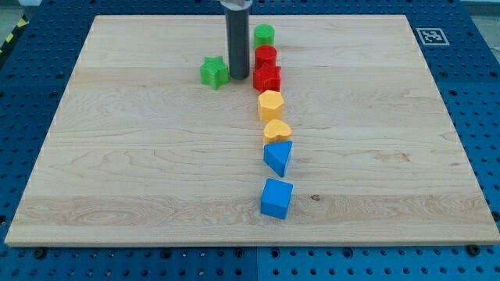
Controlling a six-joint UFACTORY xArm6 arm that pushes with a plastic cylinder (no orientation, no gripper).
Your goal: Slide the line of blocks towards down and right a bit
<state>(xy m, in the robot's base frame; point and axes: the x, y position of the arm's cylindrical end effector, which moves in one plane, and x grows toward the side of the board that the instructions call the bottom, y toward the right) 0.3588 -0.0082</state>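
Observation:
A line of blocks runs down the middle of the wooden board (141, 172). From the view's top: a green cylinder (264, 34), a red cylinder (266, 55), a red star-like block (266, 78), a yellow hexagonal block (270, 104), a yellow half-round block (276, 130), a blue triangular block (278, 157) and a blue cube (276, 198). A green star block (213, 72) sits apart, to the left of the line. My tip (238, 76) rests on the board between the green star and the red star-like block, close to both.
The board lies on a blue perforated table. A black-and-white marker tag (430, 36) sits at the board's top right corner. The rod rises out of the view's top edge.

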